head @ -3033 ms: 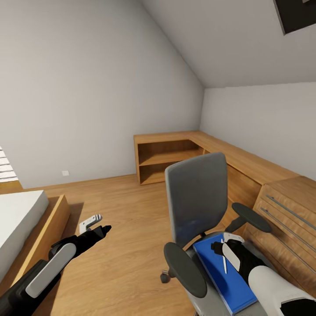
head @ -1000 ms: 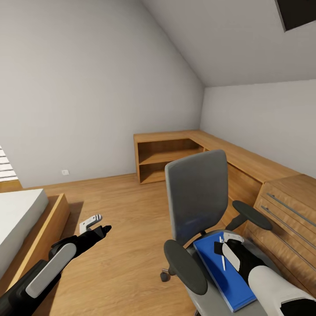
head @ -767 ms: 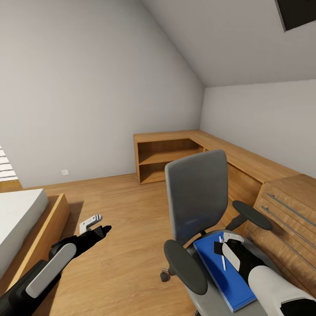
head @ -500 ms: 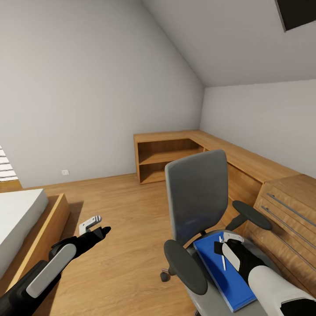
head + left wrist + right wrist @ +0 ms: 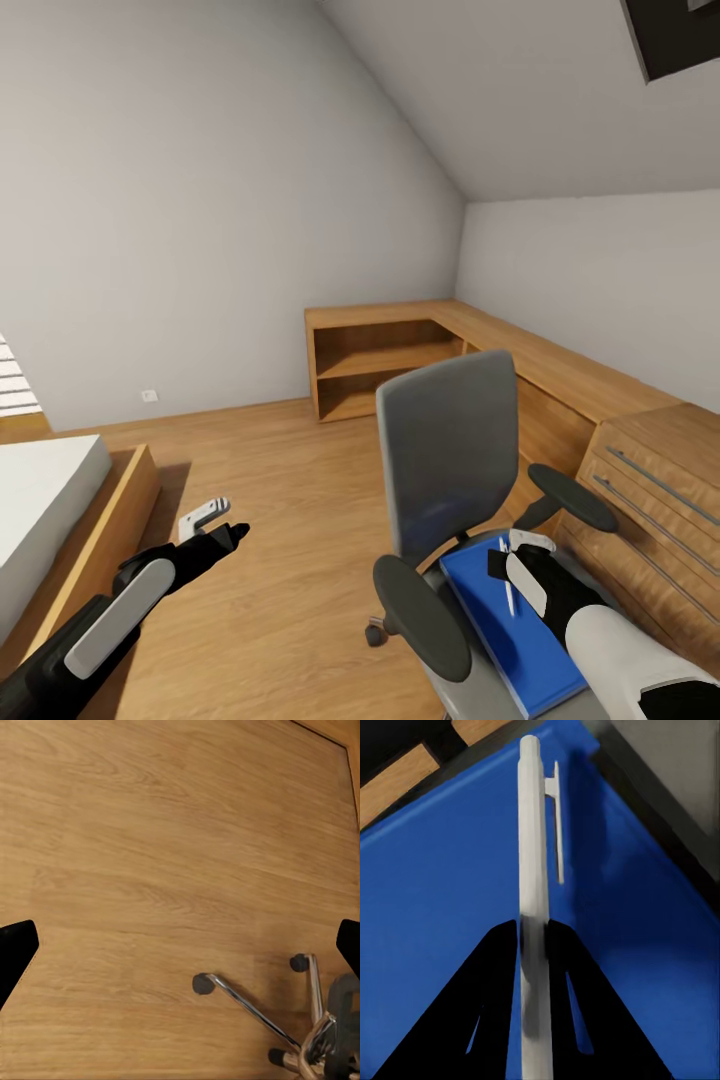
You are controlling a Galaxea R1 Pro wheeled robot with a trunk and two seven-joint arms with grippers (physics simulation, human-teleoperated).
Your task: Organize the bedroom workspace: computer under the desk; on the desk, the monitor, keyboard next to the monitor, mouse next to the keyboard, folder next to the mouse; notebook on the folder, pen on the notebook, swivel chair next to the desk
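Even, soft light (faint shadows), sharp renders.

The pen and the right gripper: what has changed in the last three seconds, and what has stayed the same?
Almost nothing. The whole head view shifted slightly, so the camera moved, not the things. The right gripper is still shut on the pen just above the blue folder, which still lies on the swivel chair. The left gripper still hangs open over the floor.
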